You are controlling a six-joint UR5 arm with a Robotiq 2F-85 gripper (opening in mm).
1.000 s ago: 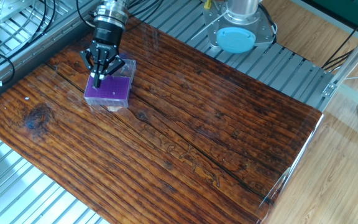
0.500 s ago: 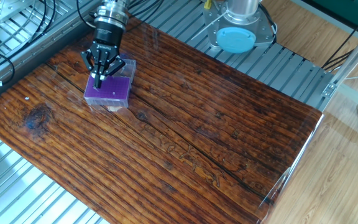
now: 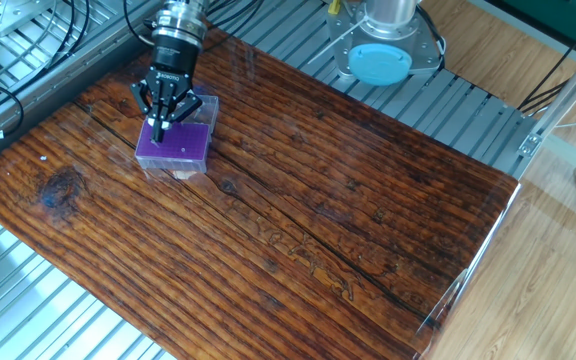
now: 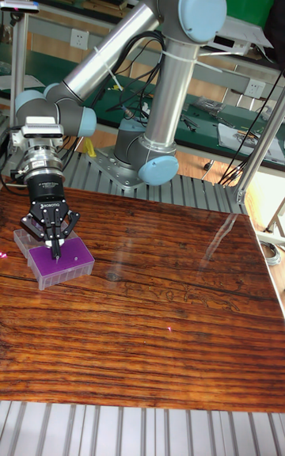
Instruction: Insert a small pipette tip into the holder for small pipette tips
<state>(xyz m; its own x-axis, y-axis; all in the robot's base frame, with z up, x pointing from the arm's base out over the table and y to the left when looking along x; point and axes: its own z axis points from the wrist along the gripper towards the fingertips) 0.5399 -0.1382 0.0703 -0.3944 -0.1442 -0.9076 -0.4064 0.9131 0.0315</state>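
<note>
Tool (image 3: 160, 128) poised over the purple holder

Its fingers pinch together at the tips, pointing down at a shallow slant; any pipette tip between them is too small to make out. The holder for small pipette tips (image 3: 178, 146) sits directly beneath, near the wooden worktop's (image 3: 348, 230) far-left corner.

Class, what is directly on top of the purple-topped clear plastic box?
The black two-finger gripper stands over the purple-topped clear plastic box, fingertips together at its plate. Any tip between them is too small to see.

2 elevated views, shared table (image 3: 298, 200)
</note>
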